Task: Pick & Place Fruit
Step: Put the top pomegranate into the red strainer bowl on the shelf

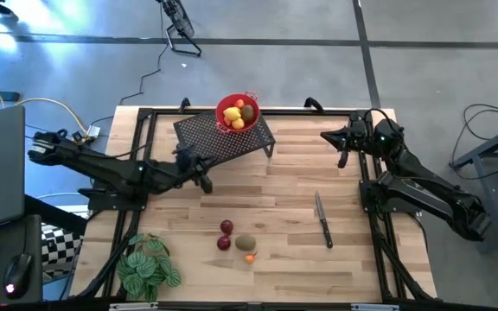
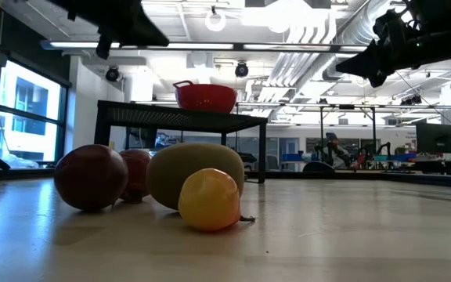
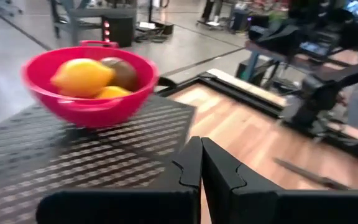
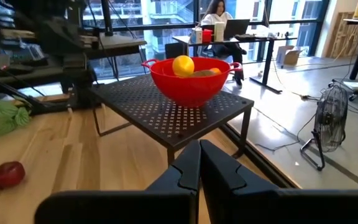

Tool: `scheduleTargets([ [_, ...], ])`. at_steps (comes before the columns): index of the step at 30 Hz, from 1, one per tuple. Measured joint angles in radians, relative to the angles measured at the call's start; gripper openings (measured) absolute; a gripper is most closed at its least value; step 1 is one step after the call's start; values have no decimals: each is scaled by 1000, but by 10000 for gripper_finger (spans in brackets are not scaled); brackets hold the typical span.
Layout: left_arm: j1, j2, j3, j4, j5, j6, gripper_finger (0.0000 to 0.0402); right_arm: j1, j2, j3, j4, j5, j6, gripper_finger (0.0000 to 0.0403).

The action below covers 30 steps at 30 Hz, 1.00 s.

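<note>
My wooden table (image 1: 335, 268) stands in a glass-walled workshop where a person (image 4: 218, 25) sits at a far desk. My left gripper (image 1: 204, 179) and right gripper (image 1: 337, 138) hover pinched together. Fruit (image 1: 237, 241) lies near; more fills the red bowl (image 1: 237, 113). No lettering reads.

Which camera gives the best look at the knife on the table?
The high view: the knife lies whole on the wood, blade and dark handle clear. The left wrist view catches it only as a blurred streak; the low view shows only a bit of its handle, and the right wrist view does not show it.

In the low view, the olive fruit (image 2: 202, 168) half-hides what seems a red ball (image 2: 135, 174).
</note>
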Motion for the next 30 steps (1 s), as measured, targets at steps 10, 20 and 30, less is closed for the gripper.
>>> scheduleTargets([
  [10, -96, 197, 244, -222, -21, -189, 0, 0, 56, 0, 11, 5, -26, 3],
  [20, -99, 437, 612, -857, 193, -682, 0, 1, 120, 0, 16, 4, -27, 3],
  [30, -99, 519, 713, -1045, 456, -910, 0, 0, 165, 0, 22, 4, -27, 2],
])
